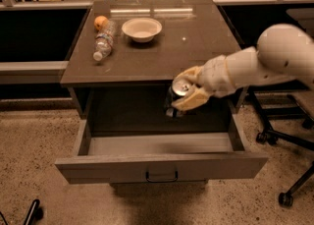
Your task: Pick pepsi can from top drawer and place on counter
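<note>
My gripper is shut on the pepsi can, a dark can with a silver top. It holds the can upright in the air above the open top drawer, just in front of the counter's front edge and a little below the top surface. The counter is a dark grey-brown glossy top behind the can. The white arm reaches in from the right. The drawer is pulled fully out and its floor shows bare.
On the counter's back left lie a clear plastic water bottle on its side, an orange and a white bowl. An office chair base stands at the right.
</note>
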`<state>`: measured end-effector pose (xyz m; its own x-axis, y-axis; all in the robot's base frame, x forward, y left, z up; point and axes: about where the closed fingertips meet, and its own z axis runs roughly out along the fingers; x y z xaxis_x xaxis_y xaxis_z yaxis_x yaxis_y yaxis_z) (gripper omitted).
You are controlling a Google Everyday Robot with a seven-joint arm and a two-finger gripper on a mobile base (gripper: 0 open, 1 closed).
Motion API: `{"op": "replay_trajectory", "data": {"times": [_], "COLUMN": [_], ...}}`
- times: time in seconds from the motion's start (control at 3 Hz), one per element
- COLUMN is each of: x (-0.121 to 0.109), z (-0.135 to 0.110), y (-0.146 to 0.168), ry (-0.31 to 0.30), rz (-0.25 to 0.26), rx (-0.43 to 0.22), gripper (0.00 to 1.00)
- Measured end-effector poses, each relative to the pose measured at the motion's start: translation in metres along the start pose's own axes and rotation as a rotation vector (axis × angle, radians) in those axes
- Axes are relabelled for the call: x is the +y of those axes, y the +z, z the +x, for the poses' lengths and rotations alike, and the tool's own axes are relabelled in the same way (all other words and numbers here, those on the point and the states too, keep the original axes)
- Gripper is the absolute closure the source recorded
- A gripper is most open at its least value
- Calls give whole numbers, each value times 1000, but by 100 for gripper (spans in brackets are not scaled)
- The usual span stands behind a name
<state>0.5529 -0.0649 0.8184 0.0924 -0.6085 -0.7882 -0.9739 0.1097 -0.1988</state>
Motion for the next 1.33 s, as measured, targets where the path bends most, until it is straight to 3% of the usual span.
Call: {"op": "replay_trajectory", "data": {"times": [0.33, 0.67, 1.0, 1.33], "x": [-36, -66, -94, -114], "z": [6, 33, 29, -10], "y": [-35, -49, -84, -131], "ry": [34, 152, 175, 81], "rz": [-36, -102, -84, 12], "rx": [102, 166, 143, 76], "gripper": [100, 100, 100, 100]}}
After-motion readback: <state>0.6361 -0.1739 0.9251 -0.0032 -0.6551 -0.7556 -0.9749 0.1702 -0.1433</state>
